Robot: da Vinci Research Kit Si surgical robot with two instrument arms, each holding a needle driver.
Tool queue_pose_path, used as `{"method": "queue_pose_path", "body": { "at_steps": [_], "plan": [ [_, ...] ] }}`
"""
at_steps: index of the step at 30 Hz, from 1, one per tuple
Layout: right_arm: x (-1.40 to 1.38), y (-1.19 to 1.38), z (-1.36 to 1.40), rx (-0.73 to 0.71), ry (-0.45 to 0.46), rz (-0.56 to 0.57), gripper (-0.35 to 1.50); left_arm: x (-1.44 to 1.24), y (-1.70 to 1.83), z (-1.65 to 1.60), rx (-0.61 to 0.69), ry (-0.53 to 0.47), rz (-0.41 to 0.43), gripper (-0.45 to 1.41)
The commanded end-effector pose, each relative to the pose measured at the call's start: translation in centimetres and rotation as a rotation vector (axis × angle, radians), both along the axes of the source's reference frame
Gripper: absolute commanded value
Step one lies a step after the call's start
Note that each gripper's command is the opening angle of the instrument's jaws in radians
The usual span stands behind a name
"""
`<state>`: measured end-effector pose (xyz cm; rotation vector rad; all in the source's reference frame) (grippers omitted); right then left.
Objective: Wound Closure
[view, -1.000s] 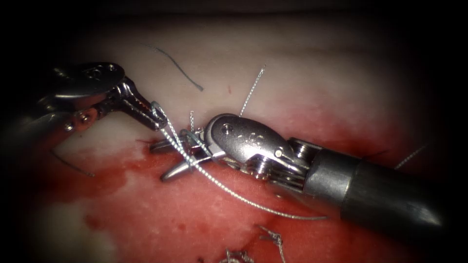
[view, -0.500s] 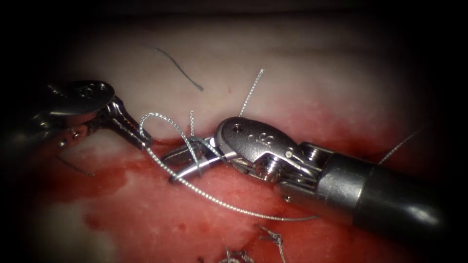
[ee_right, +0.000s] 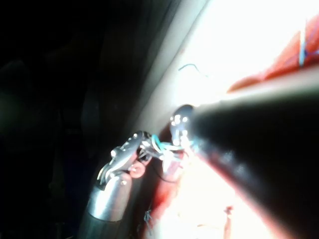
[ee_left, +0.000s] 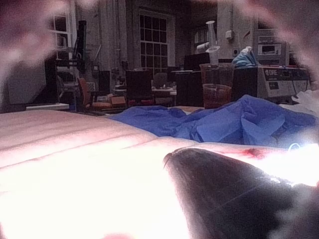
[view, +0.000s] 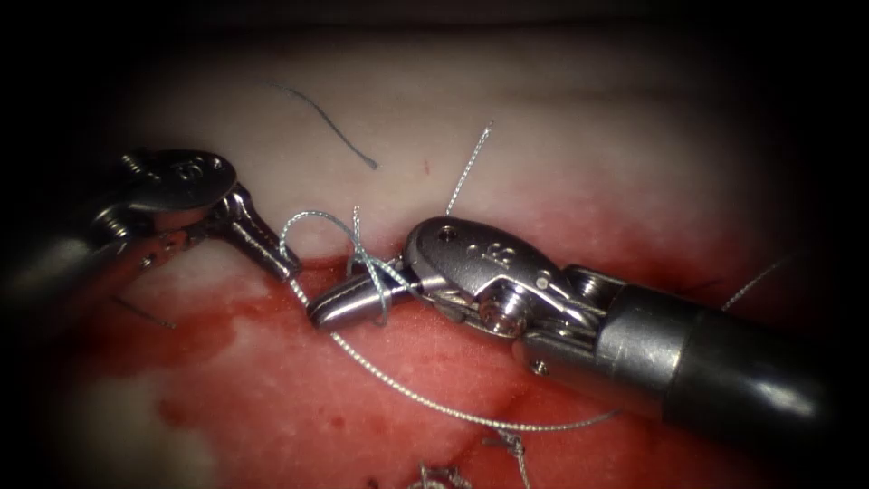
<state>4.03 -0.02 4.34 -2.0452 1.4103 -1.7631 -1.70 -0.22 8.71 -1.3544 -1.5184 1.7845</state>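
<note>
Now we see the right tool with its jaws pressed together, thread wound around them in a loop; whether a strand lies between them we cannot tell. Just left of it, the left tool is clamped on the same thread, which arcs up from its tip over to the right tool and also trails in a long curve below the right tool across the red fluid on the tissue. Cut ends of thread lie above both tools.
</note>
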Motion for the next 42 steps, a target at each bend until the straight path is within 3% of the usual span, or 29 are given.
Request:
{"method": "queue_pose_path", "body": {
  "at_steps": [1, 7, 10, 12, 17, 19, 20, 23, 26, 31, 33, 36, 42],
  "plan": [
    [0.08, 0.12, -0.12, 0.033, 0.022, 0.009, -0.1, -0.04, 0.15, -0.06, 0.004, -0.006, -0.007, -0.45],
    [0.08, 0.16, -0.15, 0.087, 0.076, 0.04, 0.21, -0.1, 0.12, 0.01, 0.022, 0.008, 0.004, -0.45],
    [0.08, 0.19, -0.18, 0.108, 0.102, 0.055, 0.52, -0.19, 0.03, 0.1, 0.037, 0.034, 0.031, -0.45],
    [0.08, 0.2, -0.19, 0.114, 0.109, 0.059, 0.49, -0.22, 0.0, 0.14, 0.043, 0.044, 0.041, -0.45],
    [0.07, 0.24, -0.22, 0.149, 0.12, 0.122, 0.79, -0.32, -0.06, 0.21, 0.058, 0.062, 0.059, -0.45],
    [0.08, 0.25, -0.22, 0.154, 0.096, 0.161, 0.67, -0.37, -0.06, 0.2, 0.066, 0.061, 0.059, -0.45],
    [0.08, 0.26, -0.21, 0.155, 0.09, 0.172, 0.73, -0.4, -0.06, 0.2, 0.073, 0.057, 0.055, -0.45],
    [0.08, 0.3, -0.19, 0.164, 0.047, 0.24, 0.64, -0.45, -0.05, 0.2, 0.086, 0.047, 0.047, -0.45],
    [0.05, 0.33, -0.17, 0.168, -0.002, 0.326, 0.27, -0.5, -0.03, 0.21, 0.101, 0.044, 0.043, -0.45],
    [-0.03, 0.38, -0.13, 0.132, -0.091, 0.392, -0.01, -0.49, -0.03, 0.2, 0.103, 0.043, 0.042, -0.45],
    [-0.07, 0.38, -0.13, 0.123, -0.152, 0.405, -0.35, -0.49, -0.04, 0.2, 0.102, 0.044, 0.042, -0.45],
    [-0.1, 0.38, -0.12, 0.151, -0.238, 0.445, -0.35, -0.5, -0.05, 0.22, 0.102, 0.042, 0.042, -0.45],
    [-0.14, 0.34, -0.16, 0.148, -0.299, 0.547, -0.35, -0.51, -0.07, 0.25, 0.109, 0.041, 0.04, -0.45]
  ]
}}
